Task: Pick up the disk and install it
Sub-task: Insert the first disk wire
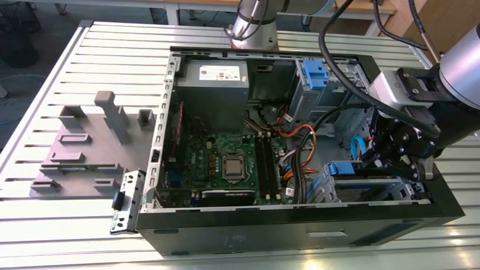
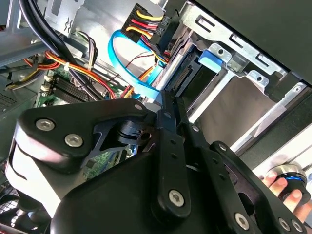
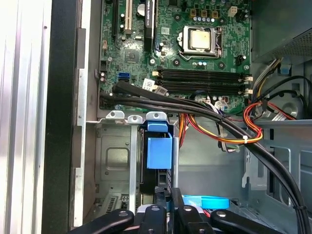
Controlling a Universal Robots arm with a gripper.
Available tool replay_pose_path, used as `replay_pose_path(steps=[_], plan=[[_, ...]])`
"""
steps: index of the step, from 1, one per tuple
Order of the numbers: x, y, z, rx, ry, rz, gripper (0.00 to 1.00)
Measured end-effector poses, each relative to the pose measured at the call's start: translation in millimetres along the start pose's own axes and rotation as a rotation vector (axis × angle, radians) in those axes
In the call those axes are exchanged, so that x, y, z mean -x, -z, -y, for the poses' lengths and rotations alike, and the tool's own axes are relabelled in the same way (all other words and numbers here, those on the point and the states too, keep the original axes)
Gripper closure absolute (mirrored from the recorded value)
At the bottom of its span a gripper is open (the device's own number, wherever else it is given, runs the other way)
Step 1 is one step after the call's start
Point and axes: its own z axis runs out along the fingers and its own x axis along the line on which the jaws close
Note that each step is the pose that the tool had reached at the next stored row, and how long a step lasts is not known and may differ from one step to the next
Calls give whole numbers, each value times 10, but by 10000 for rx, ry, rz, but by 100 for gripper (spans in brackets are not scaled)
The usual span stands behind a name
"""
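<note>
The disk (image 3: 146, 171) stands edge-on inside the grey drive cage (image 3: 114, 161) at the case's front corner. A blue plastic tab (image 3: 159, 152) lies over its top edge. In the second wrist view the disk's (image 2: 191, 84) dark end with its connector faces my fingertips. My gripper (image 2: 170, 101) is shut, its two black fingers pressed together, their tips right at that end of the disk. The exterior view shows the gripper (image 1: 377, 163) lowered into the case beside the blue tab (image 1: 342, 167).
Motherboard (image 1: 225, 160), power supply (image 1: 213, 84) and bundles of black, orange and blue cables (image 3: 219, 122) crowd the case beside the cage. A second blue latch (image 1: 313, 72) sits on the upper cage. A person's fingers (image 2: 285, 190) rest on a round knob outside the case.
</note>
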Motion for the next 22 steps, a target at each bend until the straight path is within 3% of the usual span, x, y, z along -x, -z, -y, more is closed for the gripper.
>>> replay_pose_path(steps=[2,3,8,14,22], plan=[[0,-5,1,-1,1,7,83],[-1,-3,0,-1,0,3,76],[0,6,0,0,0,-6,76],[19,206,-9,0,0,6,76],[40,229,2,28,-2,31,78]])
